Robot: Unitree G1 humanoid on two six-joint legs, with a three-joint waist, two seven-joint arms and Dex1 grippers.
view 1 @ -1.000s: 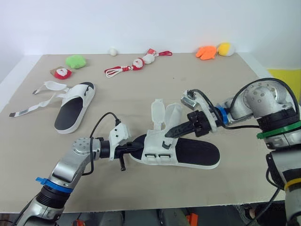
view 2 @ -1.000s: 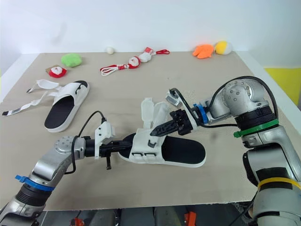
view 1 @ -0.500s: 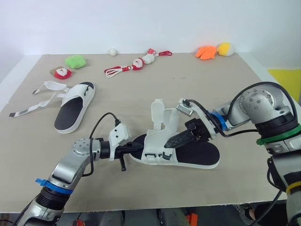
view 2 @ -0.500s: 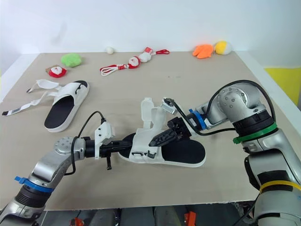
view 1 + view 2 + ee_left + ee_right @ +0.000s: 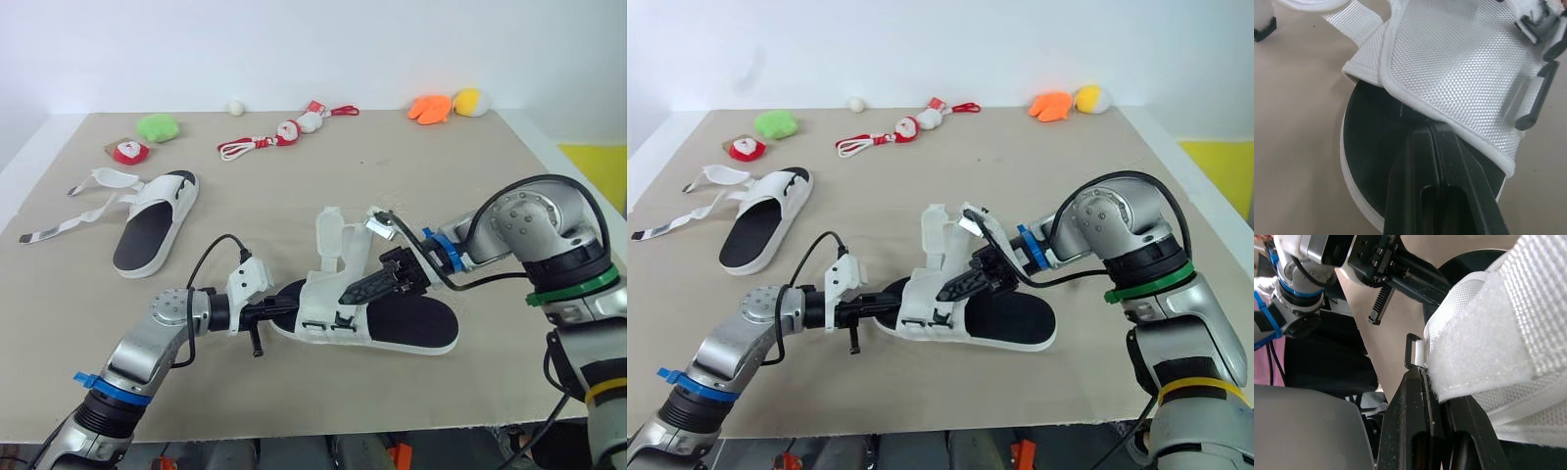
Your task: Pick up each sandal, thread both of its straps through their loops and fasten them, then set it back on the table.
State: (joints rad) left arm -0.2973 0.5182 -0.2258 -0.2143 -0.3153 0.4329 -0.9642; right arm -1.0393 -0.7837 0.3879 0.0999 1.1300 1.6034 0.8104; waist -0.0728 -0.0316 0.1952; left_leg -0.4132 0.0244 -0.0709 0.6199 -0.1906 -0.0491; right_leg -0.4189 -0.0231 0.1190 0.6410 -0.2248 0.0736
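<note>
Beige table, white wall behind. Far left: other sandal, toe pointing far, its loose straps lying on the tabletop to its left, so not done yet.

Near centre-left: left gripper, fingers together, tips on the black footbed under the upper's edge at the toe. Can't tell if anything's pinched btwn them; looks more like pinning the shoe down. Just right of it: near sandal, flat on the table, long axis left–right, toe left, heel right. Right gripper reaches in from the right over the footbed, clamped on a white strap at its fuzzy edge.

Key relation: black loops sit on the near side of the upper, just near-left of the right gripper's tips, while the strap ends stand up on the far side. As I judge it, the strap has to come over the upper toward the near side & into a loop. Right arm is the one placed for it; left only steadies. Risk: stiff strap springs back out.

Far edge, left to right: red-white toy, green plush, white ball, rope toy, orange plush, yellow plush, all well apart from the work.
</note>
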